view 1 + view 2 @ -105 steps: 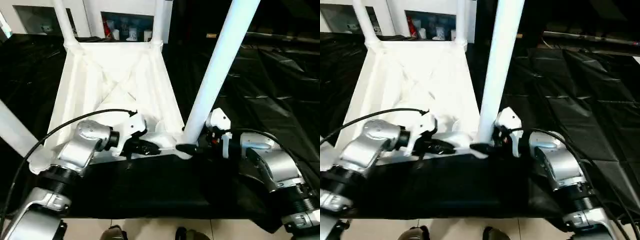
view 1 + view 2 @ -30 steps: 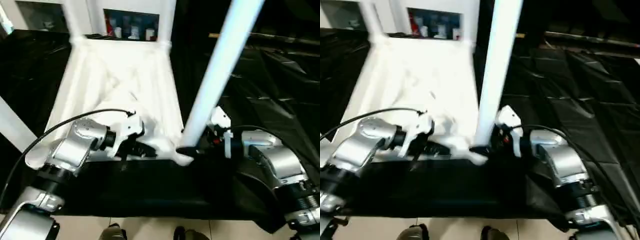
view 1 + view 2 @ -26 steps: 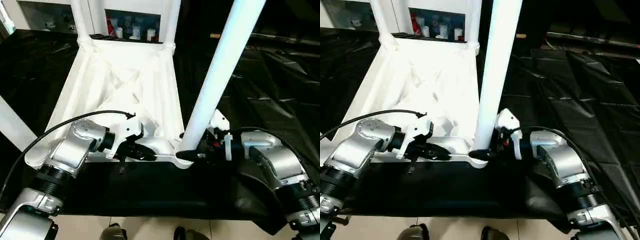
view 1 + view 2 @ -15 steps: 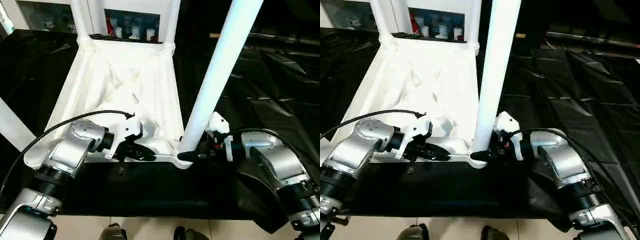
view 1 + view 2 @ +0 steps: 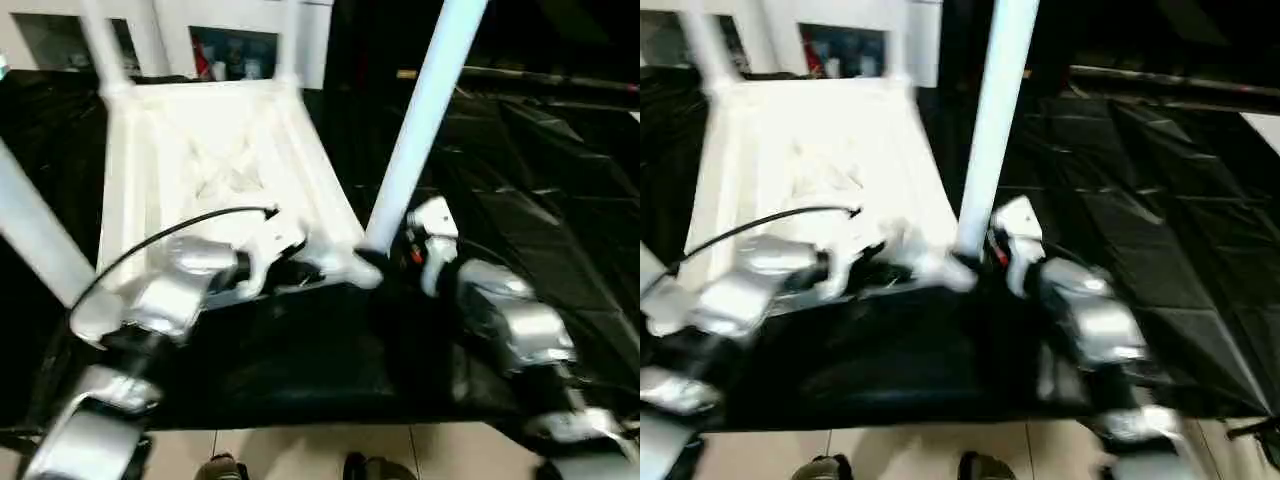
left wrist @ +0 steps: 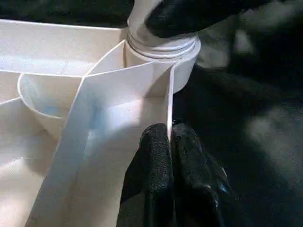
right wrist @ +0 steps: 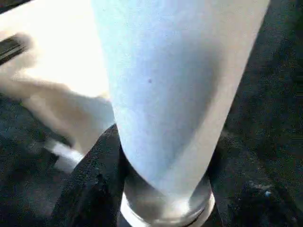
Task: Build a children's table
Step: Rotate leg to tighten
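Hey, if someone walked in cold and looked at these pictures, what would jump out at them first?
The upside-down white tabletop on the black-covered work surface, ribs up, with white legs standing from its corner sockets. The near right leg stands out most: the right gripper has its black fingers either side of the leg's base. Beside it, the left gripper pinches a thin rib of the tabletop near that same corner socket.

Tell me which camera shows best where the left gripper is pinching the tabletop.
The left wrist view: the left gripper is shut on a thin rib of the tabletop, just below the corner socket holding the leg. The head views show this grip from above, blurred. The right wrist view shows mostly the leg.
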`<state>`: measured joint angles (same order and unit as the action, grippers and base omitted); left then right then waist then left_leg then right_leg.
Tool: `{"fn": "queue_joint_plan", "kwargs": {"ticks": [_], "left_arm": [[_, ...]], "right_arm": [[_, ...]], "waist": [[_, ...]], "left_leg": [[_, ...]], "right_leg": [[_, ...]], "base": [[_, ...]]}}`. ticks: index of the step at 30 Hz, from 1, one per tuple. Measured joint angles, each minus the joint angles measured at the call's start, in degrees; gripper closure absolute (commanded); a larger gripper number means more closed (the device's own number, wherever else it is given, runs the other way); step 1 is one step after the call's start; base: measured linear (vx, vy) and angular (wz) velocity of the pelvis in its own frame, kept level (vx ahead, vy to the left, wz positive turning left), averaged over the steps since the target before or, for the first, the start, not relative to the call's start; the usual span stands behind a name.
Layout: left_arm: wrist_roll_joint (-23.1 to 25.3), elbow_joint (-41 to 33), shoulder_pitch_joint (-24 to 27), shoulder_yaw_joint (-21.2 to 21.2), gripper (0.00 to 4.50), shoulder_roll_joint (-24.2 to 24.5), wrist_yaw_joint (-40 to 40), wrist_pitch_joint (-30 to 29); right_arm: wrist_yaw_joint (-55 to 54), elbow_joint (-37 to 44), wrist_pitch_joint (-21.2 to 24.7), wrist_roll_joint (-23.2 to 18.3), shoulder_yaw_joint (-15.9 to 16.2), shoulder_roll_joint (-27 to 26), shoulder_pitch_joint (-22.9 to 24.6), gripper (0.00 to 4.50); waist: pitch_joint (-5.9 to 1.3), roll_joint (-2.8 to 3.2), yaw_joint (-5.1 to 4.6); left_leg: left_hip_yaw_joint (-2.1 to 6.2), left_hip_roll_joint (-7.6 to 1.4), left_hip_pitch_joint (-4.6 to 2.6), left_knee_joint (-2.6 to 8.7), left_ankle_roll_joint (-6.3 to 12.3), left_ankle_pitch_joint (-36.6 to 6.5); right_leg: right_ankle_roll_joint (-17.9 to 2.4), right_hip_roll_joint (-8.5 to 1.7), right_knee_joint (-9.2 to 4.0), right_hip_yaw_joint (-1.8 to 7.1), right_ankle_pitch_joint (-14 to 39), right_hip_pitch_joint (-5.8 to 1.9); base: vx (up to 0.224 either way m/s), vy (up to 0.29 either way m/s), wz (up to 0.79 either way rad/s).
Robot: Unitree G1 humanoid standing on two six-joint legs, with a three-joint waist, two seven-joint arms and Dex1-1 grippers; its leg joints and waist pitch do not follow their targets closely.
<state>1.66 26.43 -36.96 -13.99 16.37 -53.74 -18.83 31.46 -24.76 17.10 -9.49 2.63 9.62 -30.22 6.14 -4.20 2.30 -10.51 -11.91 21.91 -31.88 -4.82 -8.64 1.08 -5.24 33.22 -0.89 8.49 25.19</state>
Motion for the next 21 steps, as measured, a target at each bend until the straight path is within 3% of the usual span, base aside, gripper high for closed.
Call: {"fn": "queue_joint_plan", "kwargs": {"ticks": [5,8,11,16,21], "left_arm": [[3.0,2.7,-1.9,0.5,4.5,-7.0,10.6,-2.6],[3.8,2.7,-1.9,0.3,4.5,-8.3,12.5,-2.8],[3.8,2.7,-1.9,0.3,4.5,-8.5,12.7,-2.7],[3.7,2.7,-2.0,0.3,4.5,-7.8,11.4,-2.3],[2.5,1.8,-1.7,-0.5,4.5,-3.4,3.9,0.2]], "right_arm": [[-15.1,-6.6,-1.7,3.2,-3.1,-5.9,-4.5,2.43],[-17.0,-7.7,-3.1,3.9,-3.4,-6.5,-5.1,2.43],[-17.0,-8.1,-3.9,4.2,-3.4,-6.6,-5.1,1.76],[-13.4,-8.0,-4.2,4.4,-3.3,-5.9,-5.0,1.33],[2.2,-2.9,-4.2,2.8,0.2,1.5,-1.6,1.33]], "waist": [[-0.1,0.01,-0.38],[-0.2,0.03,-0.35],[-0.3,0.15,-0.34],[-0.31,0.14,-0.36],[-0.26,0.22,-0.1]], "left_leg": [[0.13,0.09,0.04,-0.02,0.0,0.0],[0.19,0.11,0.03,-0.01,0.0,0.0],[0.22,0.11,0.04,0.03,0.0,0.0],[0.27,0.09,0.05,0.13,0.0,0.0],[0.31,0.06,0.11,0.39,0.0,0.0]], "right_leg": [[0.0,-0.02,-0.2,0.03,0.0,-0.06],[0.0,-0.02,-0.2,0.04,0.0,-0.13],[0.1,-0.01,-0.17,0.02,0.0,-0.13],[0.1,0.02,-0.16,-0.01,0.0,-0.1],[0.2,0.07,-0.17,-0.07,0.0,-0.03]], "base": [[0.0,0.0,0.0],[0.0,0.0,0.0],[0.0,0.0,0.0],[0.0,0.0,0.0],[0.0,0.0,0.0]]}}
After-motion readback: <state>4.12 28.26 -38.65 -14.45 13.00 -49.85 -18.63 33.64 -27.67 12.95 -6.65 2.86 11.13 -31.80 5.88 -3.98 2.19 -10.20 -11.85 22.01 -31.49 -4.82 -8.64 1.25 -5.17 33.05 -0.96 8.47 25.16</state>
